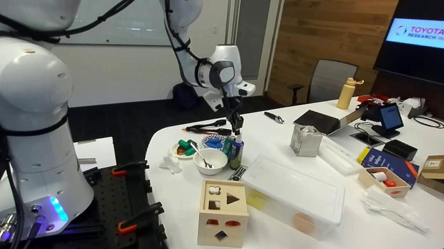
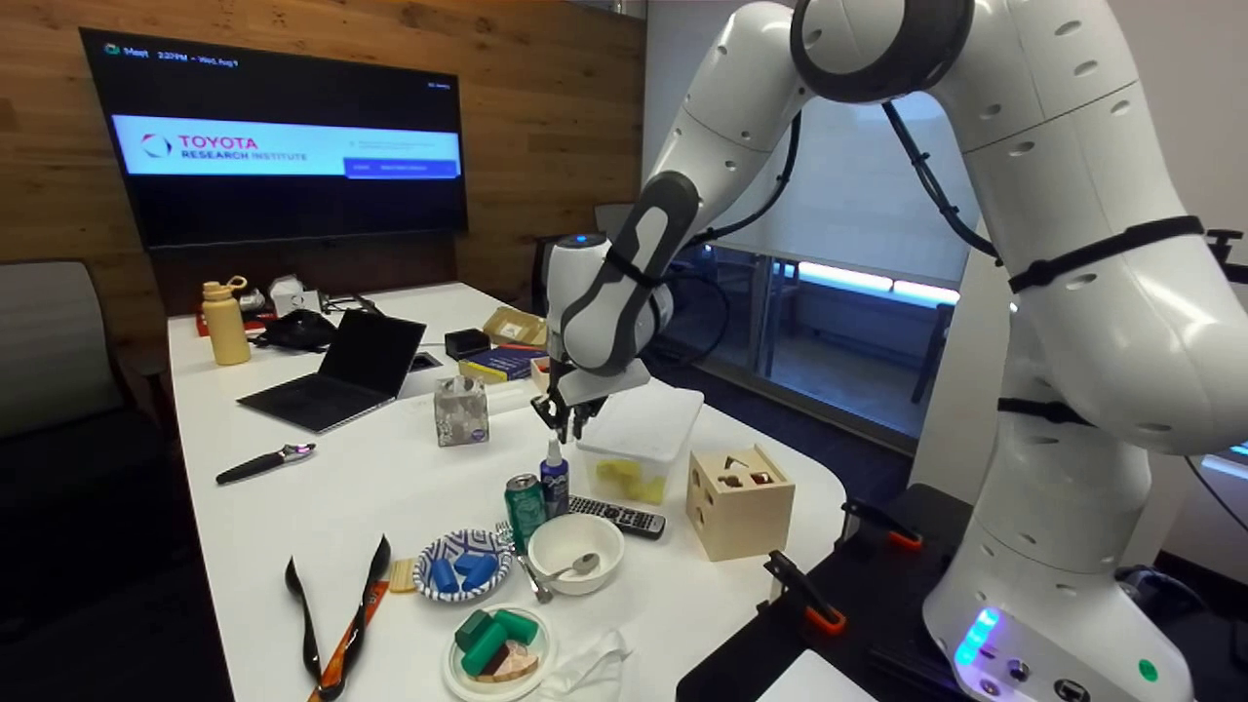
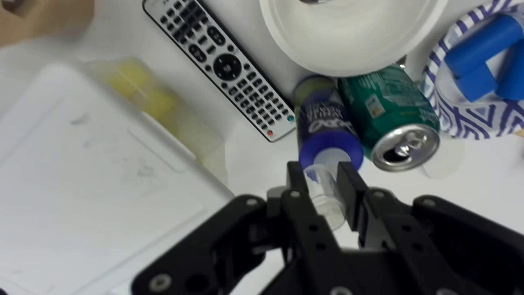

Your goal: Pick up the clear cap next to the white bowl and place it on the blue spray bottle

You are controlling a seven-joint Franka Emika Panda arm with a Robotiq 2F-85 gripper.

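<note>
The blue spray bottle (image 3: 323, 119) stands upright; it also shows in both exterior views (image 1: 236, 154) (image 2: 554, 486). Its whitish nozzle points up toward the jaws. My gripper (image 3: 321, 170) is right above the bottle, fingers pointing down, in both exterior views (image 1: 237, 127) (image 2: 565, 417). The fingers are closed around the clear cap (image 3: 326, 203), a short see-through tube. In the wrist view the cap's end overlaps the nozzle. I cannot tell whether the cap touches the nozzle. The white bowl (image 1: 209, 170), with a spoon in it, is beside the bottle; it also shows in the wrist view (image 3: 356, 37).
A green can (image 3: 385, 98) stands close against the bottle. A remote (image 3: 227, 67) lies on its other side. A lidded clear box (image 1: 294, 187) and wooden cube (image 1: 223, 216) are near. A patterned bowl (image 2: 429, 575) holds blue blocks.
</note>
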